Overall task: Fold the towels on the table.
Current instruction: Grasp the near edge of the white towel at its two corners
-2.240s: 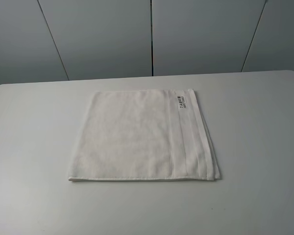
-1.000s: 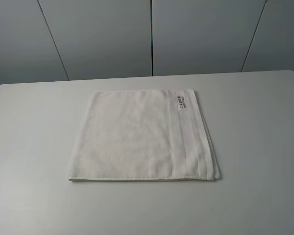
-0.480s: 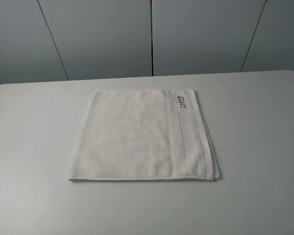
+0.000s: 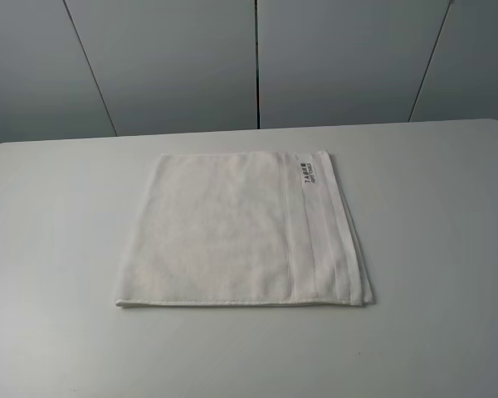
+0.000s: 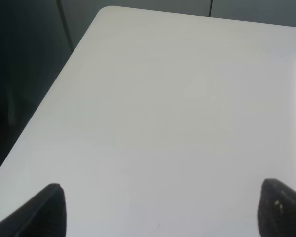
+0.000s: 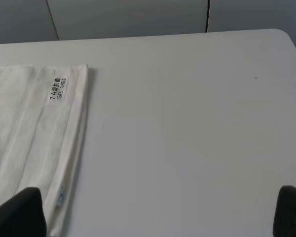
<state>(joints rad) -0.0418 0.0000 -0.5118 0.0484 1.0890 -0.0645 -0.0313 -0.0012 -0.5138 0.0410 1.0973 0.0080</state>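
One towel (image 4: 232,232) on one table (image 4: 436,249)

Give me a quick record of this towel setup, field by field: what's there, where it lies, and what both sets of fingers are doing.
towel: white, flat near the table's middle, nothing touching it
label: small, dark print, at the towel's far right corner
towel edge: stacked layers on the label side, looks doubled over
table: white, rounded corners
left fingers: spread wide, nothing between, over bare table near a corner
right fingers: spread wide, nothing between, by the towel's label side
wall: grey panels behind
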